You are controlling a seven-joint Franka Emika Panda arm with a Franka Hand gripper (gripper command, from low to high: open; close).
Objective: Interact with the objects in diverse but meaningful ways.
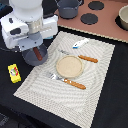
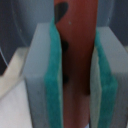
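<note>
While the arm is hanging beside the mat's far edge at the exterior view's left, the scene is reading as follows.

Gripper: its two teal-faced fingers are clamping the sausage from both sides, the pads pressing against it in the wrist view.
Sausage, axis: the brown piece is lying nearly level, its long axis running across the fingers, one end sticking out over the frying pan.
Sausage, place: it is hanging above the grey pan; contact with the pan cannot be told.
Fish: it is lying on the striped mat, long axis slanting toward the far right of the exterior view.
Yellow packet: it is lying off the mat on the dark table, red mark facing up; the writing is too blurred to read.
Wooden plate: it is sitting mid-mat between the fork and the knife, both with orange handles.
</note>
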